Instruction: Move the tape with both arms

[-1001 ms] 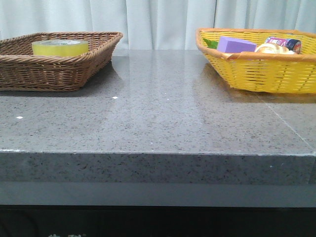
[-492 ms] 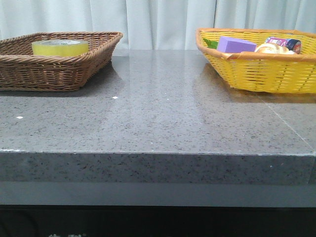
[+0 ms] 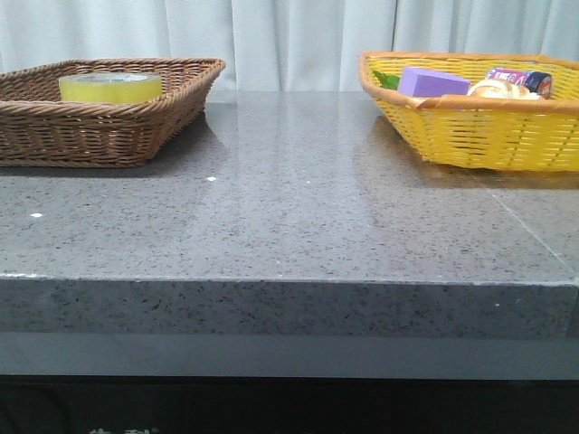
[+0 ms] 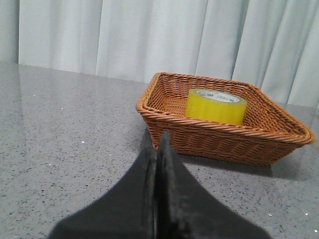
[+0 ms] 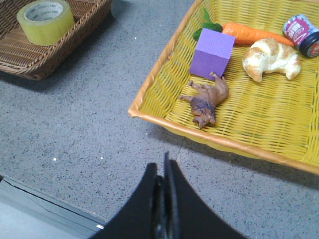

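The yellow-green tape lies flat in the brown wicker basket at the table's far left. It also shows in the left wrist view and the right wrist view. My left gripper is shut and empty, low over the grey table a little short of the brown basket's near corner. My right gripper is shut and empty, above the table's front edge near the yellow basket. Neither arm shows in the front view.
The yellow basket at the far right holds a purple block, a carrot, a croissant, a toy lion and a small jar. A white curtain hangs behind the grey stone table.
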